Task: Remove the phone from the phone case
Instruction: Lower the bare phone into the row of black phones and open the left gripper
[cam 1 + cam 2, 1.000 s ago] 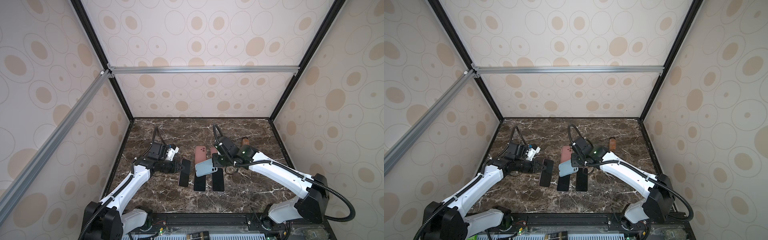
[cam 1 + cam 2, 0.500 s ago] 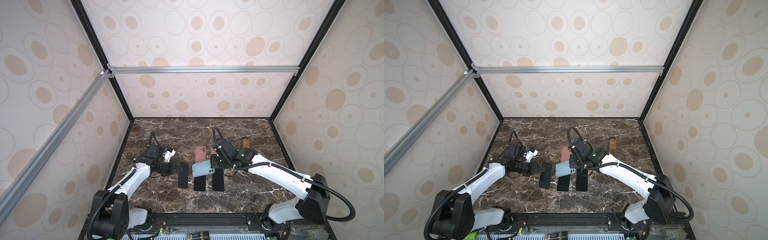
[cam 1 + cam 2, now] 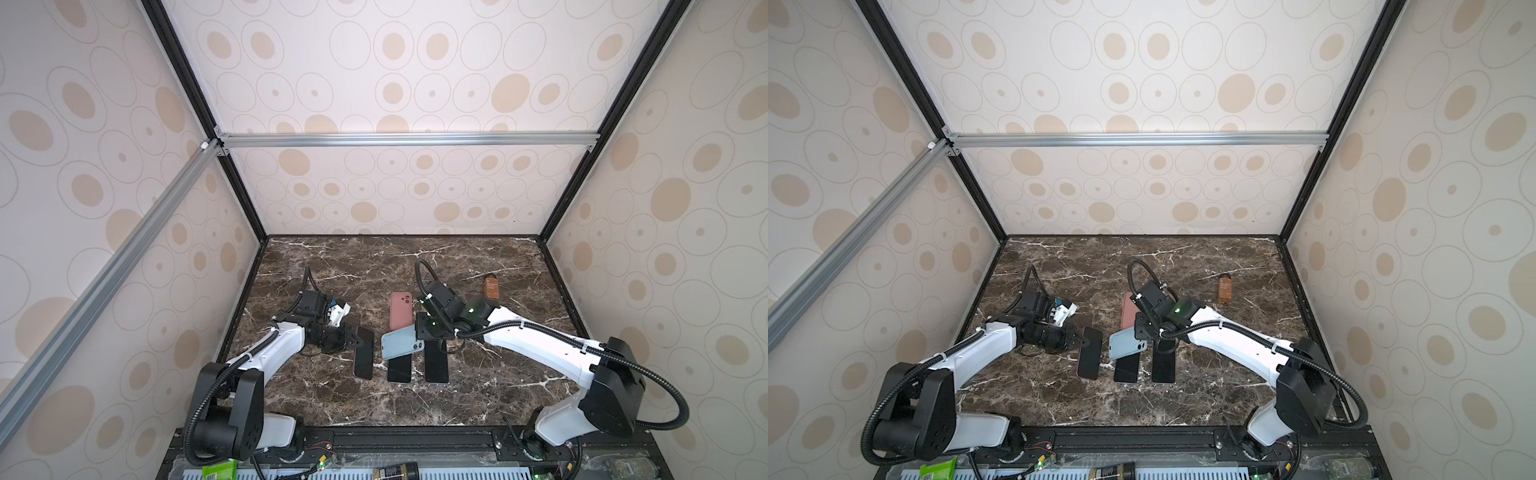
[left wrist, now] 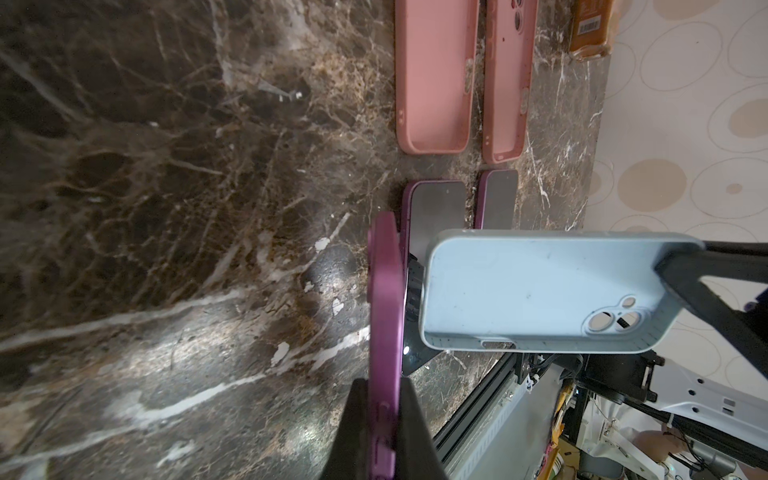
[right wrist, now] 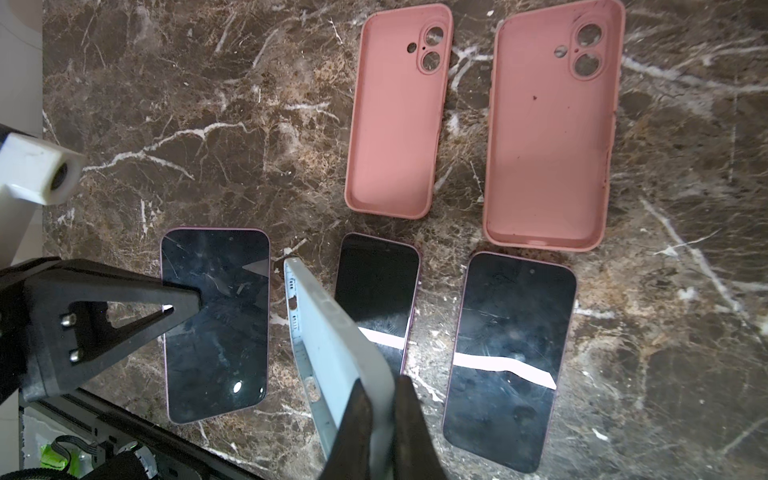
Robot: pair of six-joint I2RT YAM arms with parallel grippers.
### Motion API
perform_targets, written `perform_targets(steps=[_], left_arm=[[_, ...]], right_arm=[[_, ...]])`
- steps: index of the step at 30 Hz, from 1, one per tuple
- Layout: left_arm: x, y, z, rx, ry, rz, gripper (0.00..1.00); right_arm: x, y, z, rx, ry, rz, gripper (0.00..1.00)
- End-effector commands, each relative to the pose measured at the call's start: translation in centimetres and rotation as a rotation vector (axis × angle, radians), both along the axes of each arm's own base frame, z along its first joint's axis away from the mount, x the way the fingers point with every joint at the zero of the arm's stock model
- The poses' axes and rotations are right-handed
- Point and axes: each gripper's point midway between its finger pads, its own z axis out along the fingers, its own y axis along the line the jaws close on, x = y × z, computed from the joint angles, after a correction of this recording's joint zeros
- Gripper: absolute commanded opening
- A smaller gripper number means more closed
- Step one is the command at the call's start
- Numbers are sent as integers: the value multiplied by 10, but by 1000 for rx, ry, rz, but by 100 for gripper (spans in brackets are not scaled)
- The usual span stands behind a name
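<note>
Both arms have sunk a little toward the counter since a second ago: the purple phone now sits lower and slightly nearer the row's front, and the blue case has drifted toward it. This phone is already out of its case. It is on the robot's left of the middle phone, just beside it and roughly parallel. The left end effector is pressed together across the phone's thin faces near one end. Whether the phone's underside touches the counter yet cannot be told. The right end effector is pinching one wall of the blue case near its camera cutouts. The case is empty and hangs tilted above the far end of the middle phone, apart from the purple phone. The step in hand looks like setting the freed phone down. To do it well, the left arm should keep the phone level and lower it until it rests flat, clear of the middle phone's edge. Only then should it spread its fingers and back out sideways to the left, so the lower finger does not drag the phone. The case should stay high and be carried beyond the middle phone, toward the pink case, without brushing any screen.
</note>
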Motion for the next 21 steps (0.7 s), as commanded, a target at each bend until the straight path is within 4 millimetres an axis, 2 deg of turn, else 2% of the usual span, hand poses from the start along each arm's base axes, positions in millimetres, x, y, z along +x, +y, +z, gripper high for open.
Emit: perform_targets(steps=[1,9,21], left_arm=[[7,-2,5,-20,-38,-21,0],[11,-3,-1,-11,-23,-40,0],[22,-7,0,-32,-27,-40,0]], right_arm=[[0,6,-6,12,12,-13,0],[1,5,-19,-19,30,-28,0],[4,5,-28,-52,52,-33,0]])
